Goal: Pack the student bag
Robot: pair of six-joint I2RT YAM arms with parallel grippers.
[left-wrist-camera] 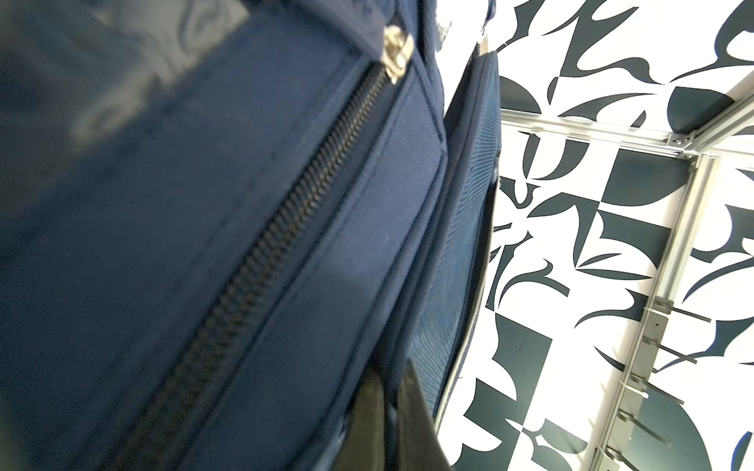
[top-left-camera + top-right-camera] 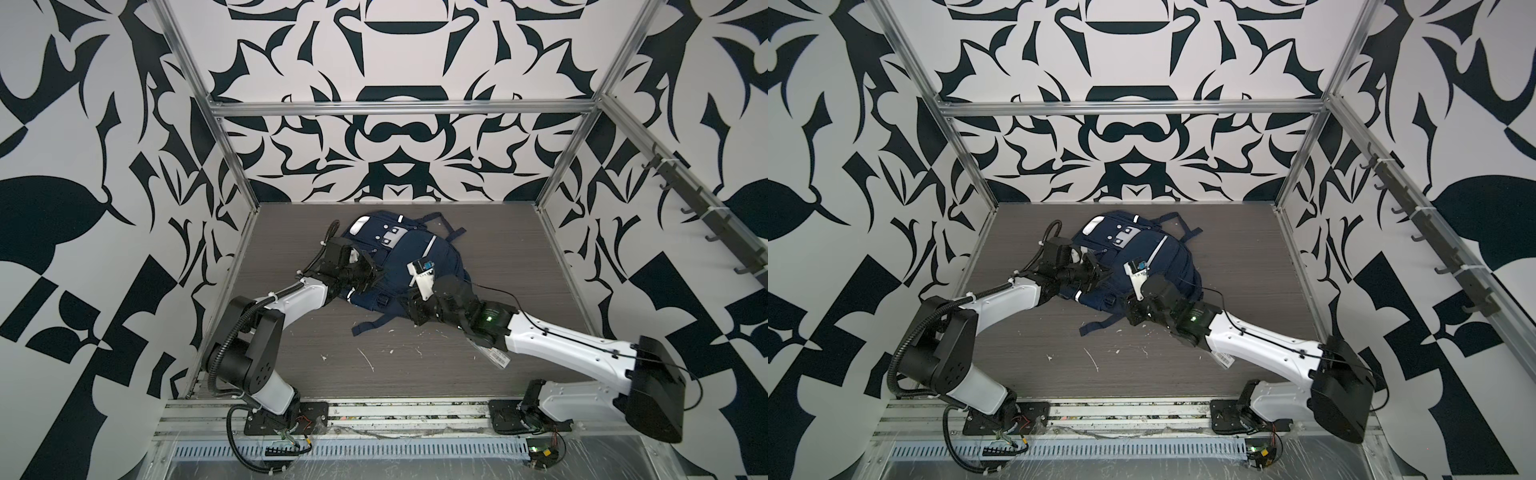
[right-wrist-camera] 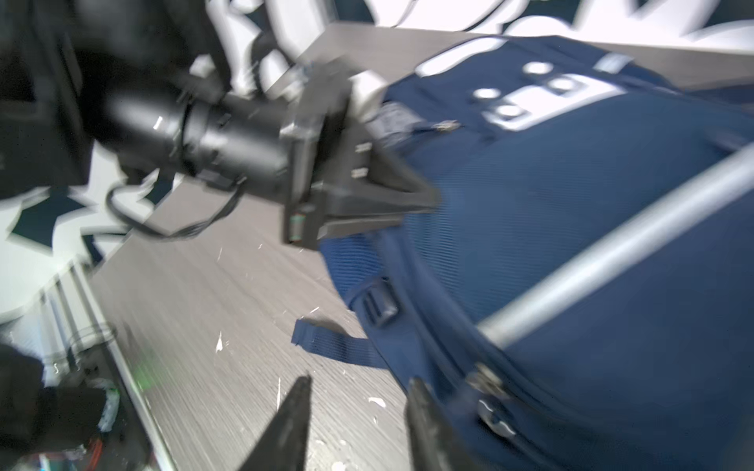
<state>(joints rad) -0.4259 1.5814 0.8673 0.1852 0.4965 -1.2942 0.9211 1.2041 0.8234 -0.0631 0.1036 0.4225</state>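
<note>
Grey wood-grain table, patterned walls. Student bag lies flat on it: soft, limp fabric, judged light, so best taken by seams or straps. At the bag's left edge, left gripper pinches a fabric fold. At the bag's near right edge, right gripper stands parted, empty. Only the wrist views show zip teeth and zip pull.

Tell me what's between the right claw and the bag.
Nothing in the right wrist view: the open right claw has one finger beside the student bag, at its zipper pull; table shows inside the claw.
</note>
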